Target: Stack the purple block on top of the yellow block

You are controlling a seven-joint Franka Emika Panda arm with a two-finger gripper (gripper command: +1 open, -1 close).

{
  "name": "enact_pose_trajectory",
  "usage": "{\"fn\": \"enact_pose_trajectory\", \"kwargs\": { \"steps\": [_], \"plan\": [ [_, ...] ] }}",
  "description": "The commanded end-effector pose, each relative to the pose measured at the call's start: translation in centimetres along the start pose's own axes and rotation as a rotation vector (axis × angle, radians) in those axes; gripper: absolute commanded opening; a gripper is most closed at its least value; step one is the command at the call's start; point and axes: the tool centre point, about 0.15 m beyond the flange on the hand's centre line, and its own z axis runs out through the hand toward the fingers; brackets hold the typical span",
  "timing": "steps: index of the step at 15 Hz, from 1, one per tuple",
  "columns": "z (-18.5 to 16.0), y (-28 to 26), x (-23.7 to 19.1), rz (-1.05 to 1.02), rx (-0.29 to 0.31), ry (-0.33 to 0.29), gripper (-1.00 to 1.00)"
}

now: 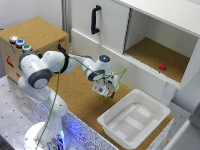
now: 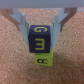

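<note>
1. We see a white robot arm (image 1: 45, 70) reaching over a cork-topped table (image 1: 80, 102), its gripper (image 1: 104, 91) hanging just beside the white bin (image 1: 134, 118).
2. In the wrist view, the gripper (image 2: 41, 43) has its two fingers (image 2: 21, 26) pressed against opposite sides of the purple block (image 2: 41, 40), clamped on it.
3. The purple block carries yellow letters and sits right against the yellow block (image 2: 43, 60); we cannot tell whether it rests on it.
4. Beyond the white bin, a small red block (image 1: 161, 66) lies inside an open cabinet compartment (image 1: 155, 55).
</note>
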Motion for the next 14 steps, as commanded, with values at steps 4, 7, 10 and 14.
{"fn": "enact_pose_trajectory", "kwargs": {
  "steps": [4,7,10,14],
  "plan": [
    [1.2,1.0,-0.4,0.027,-0.065,-0.085,1.0],
    [0.4,1.3,-0.1,0.03,-0.067,-0.071,1.0],
    [-1.2,1.7,0.7,0.026,-0.056,-0.052,1.0],
    [-5.1,2.0,2.3,-0.022,0.014,-0.052,1.0]
  ]
}}
